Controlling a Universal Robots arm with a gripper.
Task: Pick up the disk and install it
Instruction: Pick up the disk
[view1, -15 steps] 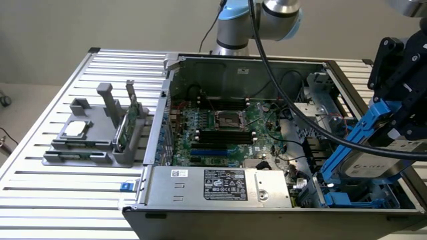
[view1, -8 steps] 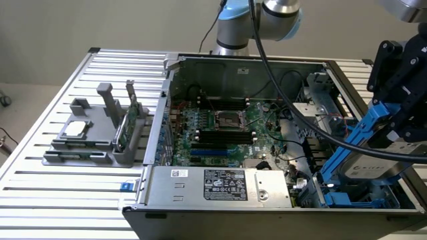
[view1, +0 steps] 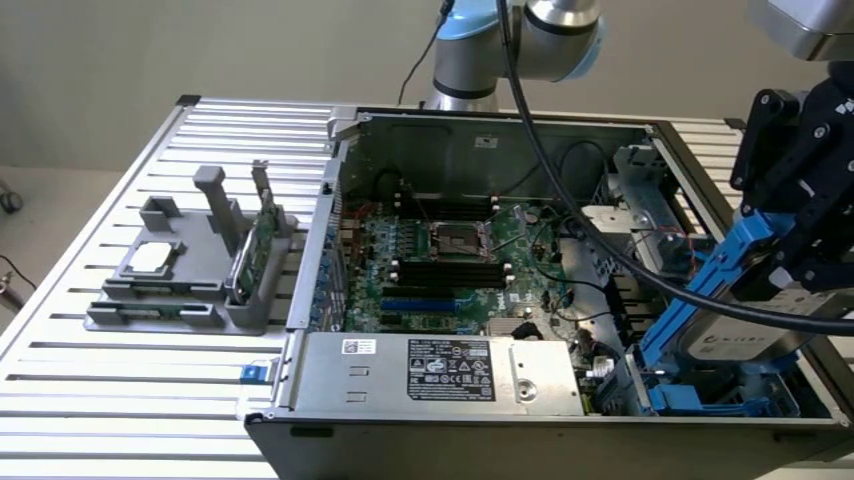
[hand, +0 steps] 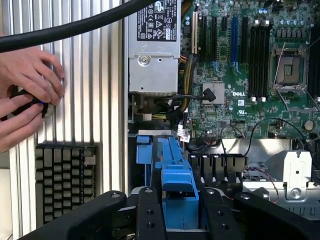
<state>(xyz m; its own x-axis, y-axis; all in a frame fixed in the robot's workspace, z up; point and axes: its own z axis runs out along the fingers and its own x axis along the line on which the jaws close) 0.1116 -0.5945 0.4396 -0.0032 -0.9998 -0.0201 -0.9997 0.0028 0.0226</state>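
Gripper (hand: 181, 200) jaws pinch the disk (view1: 747, 335) by its blue carrier, tilted over the drive bay (view1: 707, 400) at the computer case's (view1: 400, 430) near corner, exterior view's right. Motherboard (view1: 447, 250) lies beyond. Person's hands (hand: 27, 95) rest on the slatted table (view1: 160, 420).

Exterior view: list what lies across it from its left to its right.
Small square silver chip → thin green circuit card with metal bracket → green motherboard → silver-grey hard drive in a blue plastic carrier.
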